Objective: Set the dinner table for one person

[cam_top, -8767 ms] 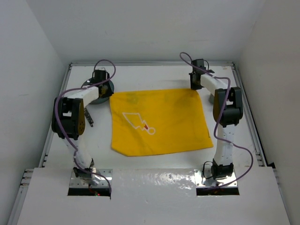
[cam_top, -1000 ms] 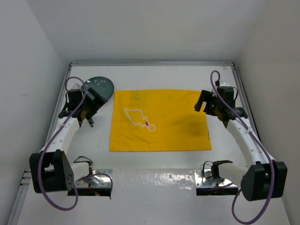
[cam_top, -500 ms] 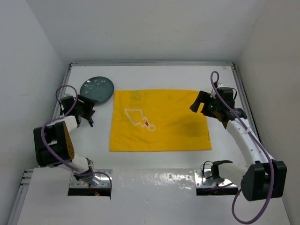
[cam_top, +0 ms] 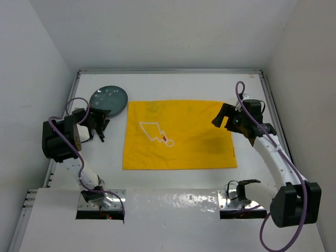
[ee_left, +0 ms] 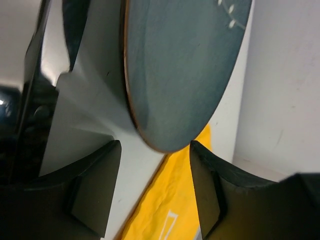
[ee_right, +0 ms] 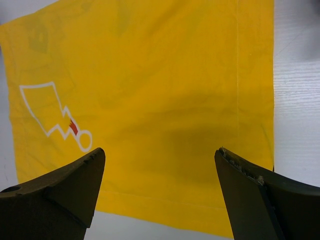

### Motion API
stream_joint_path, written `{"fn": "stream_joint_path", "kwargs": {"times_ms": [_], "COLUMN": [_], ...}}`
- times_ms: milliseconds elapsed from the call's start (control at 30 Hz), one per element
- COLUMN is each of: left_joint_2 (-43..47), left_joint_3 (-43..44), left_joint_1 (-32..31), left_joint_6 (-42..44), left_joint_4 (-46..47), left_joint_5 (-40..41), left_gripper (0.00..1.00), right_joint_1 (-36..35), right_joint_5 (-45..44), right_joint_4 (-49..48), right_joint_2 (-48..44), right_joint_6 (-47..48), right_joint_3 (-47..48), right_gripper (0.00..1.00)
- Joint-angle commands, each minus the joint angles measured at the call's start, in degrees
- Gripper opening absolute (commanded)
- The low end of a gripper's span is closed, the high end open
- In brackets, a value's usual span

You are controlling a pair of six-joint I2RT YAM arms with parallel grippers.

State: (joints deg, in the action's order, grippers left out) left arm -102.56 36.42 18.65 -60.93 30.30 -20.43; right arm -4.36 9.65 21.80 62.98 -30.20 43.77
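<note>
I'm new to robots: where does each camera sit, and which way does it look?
Top external: fixed above and behind the arm bases, looking down across the dinner table; both arms, left end effector and right end effector show.
Left wrist: on the left arm, looking past its own fingers at the dark plate.
Right wrist: on the right arm, looking down between its own fingers at the yellow placemat.
Shared: top and right wrist views both show the placemat's white drawing.

The placemat [cam_top: 178, 135] lies flat on the middle of the dinner table [cam_top: 173, 84], with bare table on all its sides. The plate [cam_top: 108, 99] lies on the table near the back left corner, just beside the back left corner of the placemat.
</note>
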Motion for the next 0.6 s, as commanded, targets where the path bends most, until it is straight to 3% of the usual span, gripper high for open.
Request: {"fn": "stream_joint_path", "kwargs": {"times_ms": [0, 200, 333, 467, 567], "left_joint_2": [-3.51, -7.21, -9.40, -10.02, -9.41], "left_joint_3": [2.07, 4.53, 5.76, 6.03, 5.33], "left_joint_1": [0.77, 0.68, 0.68, 0.77, 0.68], "left_joint_6": [-4.19, -6.57, -7.54, -8.16, -8.59], "left_joint_4": [7.92, 9.16, 9.68, 10.57, 12.84], "left_joint_5": [0.91, 3.11, 2.41, 1.44, -0.22], "left_gripper": [0.55, 0.49, 0.30, 0.00, 0.00], "right_joint_1": [-0.39, -0.30, -0.39, -0.39, -0.39], "right_joint_5": [0.37, -0.33, -0.60, -0.51, -0.33], "right_joint_4": [-2.29, -2.38, -2.73, -3.52, -3.52], "right_joint_2": [-1.63, -1.63, -0.93, -0.76, -0.49], "right_joint_6": [0.84, 1.54, 1.46, 1.37, 1.37], "right_joint_3": [-0.35, -0.26, -0.70, -1.40, -1.14], "right_gripper": [0.89, 0.89, 0.89, 0.89, 0.89]}}
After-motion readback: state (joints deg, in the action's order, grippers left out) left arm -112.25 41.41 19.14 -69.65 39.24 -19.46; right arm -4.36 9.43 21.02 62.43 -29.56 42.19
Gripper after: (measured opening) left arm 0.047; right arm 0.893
